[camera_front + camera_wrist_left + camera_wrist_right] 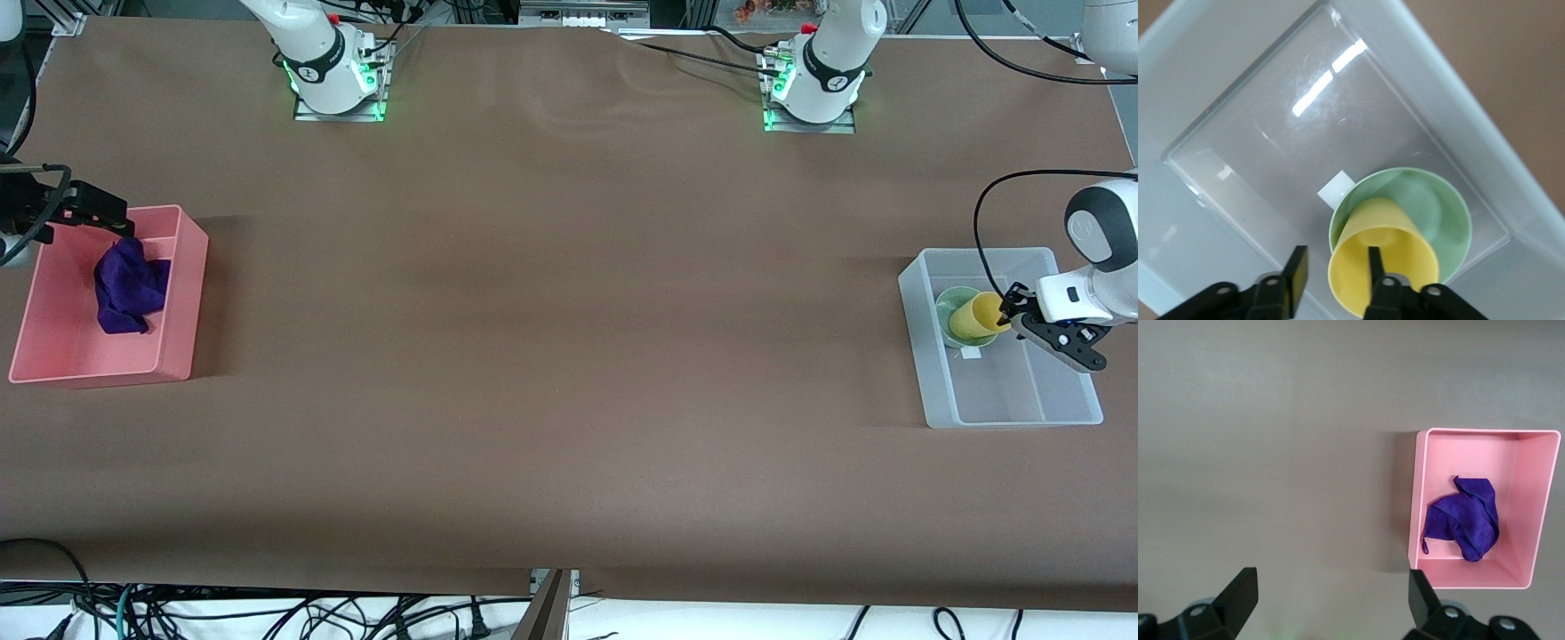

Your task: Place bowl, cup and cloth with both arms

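Front view, desk (551, 356): brown, carrying a pink bin (182, 293) at the right arm's end and a clear bin (1013, 418) at the left arm's end.
Left pincer (1009, 313): low over the clear bin, fingers set narrowly apart with the cup's rim between them, one finger inside the cup, one outside.
Left wrist view, left pincer (1336, 267): inner finger against the inside of the cup wall, outer finger standing clear of the cup; grip not closed on it.
Cup (981, 314) (1383, 259): yellow, tilted, sitting in the bowl directly under the left pincer, mouth turned toward the pincer.
Bowl (958, 311) (1438, 213): pale green, on the floor of the clear bin (1271, 133), just below the left pincer, holding the cup.
Right pincer (114, 219): over the pink bin's edge, high above the cloth.
Right wrist view, right pincer (1331, 593): fingers spread wide, holding nothing.
Cloth (129, 286) (1465, 523): purple, crumpled, lying in the pink bin (1531, 507) below the right pincer, apart from its fingers.
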